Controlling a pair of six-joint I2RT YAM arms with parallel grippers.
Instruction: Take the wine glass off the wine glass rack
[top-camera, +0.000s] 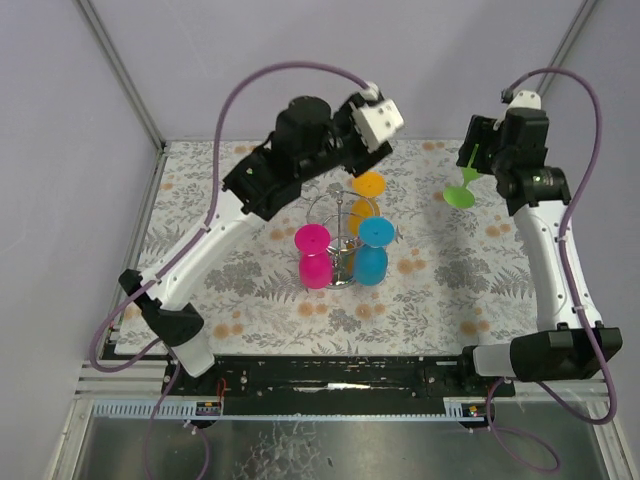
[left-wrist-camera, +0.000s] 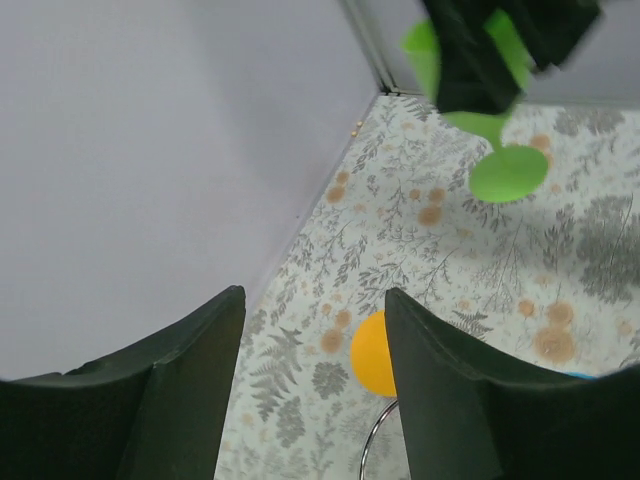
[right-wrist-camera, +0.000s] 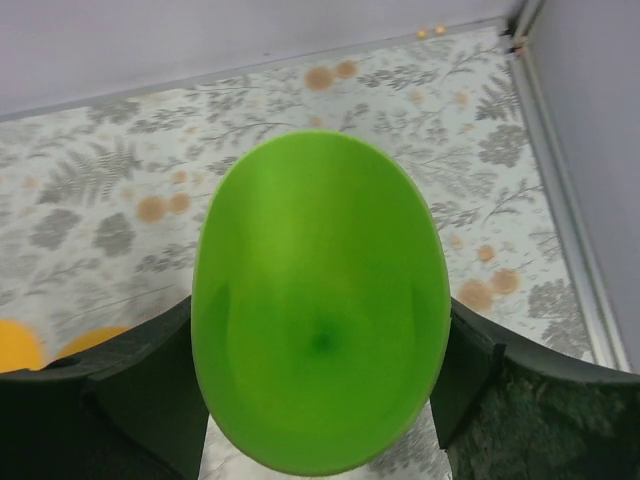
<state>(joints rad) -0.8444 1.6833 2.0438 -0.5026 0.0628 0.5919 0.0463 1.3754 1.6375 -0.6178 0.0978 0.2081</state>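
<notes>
The silver wine glass rack (top-camera: 342, 214) stands mid-table with a pink glass (top-camera: 313, 256), a blue glass (top-camera: 372, 252) and an orange glass (top-camera: 367, 195) hanging on it. My right gripper (top-camera: 487, 150) is at the back right, shut on the bowl of a green wine glass (top-camera: 462, 190), which is held tilted above the table, clear of the rack. In the right wrist view the green bowl (right-wrist-camera: 320, 300) fills the space between the fingers. My left gripper (left-wrist-camera: 315, 310) is open and empty above the orange glass (left-wrist-camera: 372, 355) and the rack's ring (left-wrist-camera: 375, 440); in the top view the left gripper (top-camera: 372, 152) sits above the back of the rack.
A floral cloth (top-camera: 250, 290) covers the table. Grey walls and metal corner posts (top-camera: 120, 70) close in the back and sides. The left arm (top-camera: 270, 180) reaches over the table's left half. The green glass also shows in the left wrist view (left-wrist-camera: 508, 172).
</notes>
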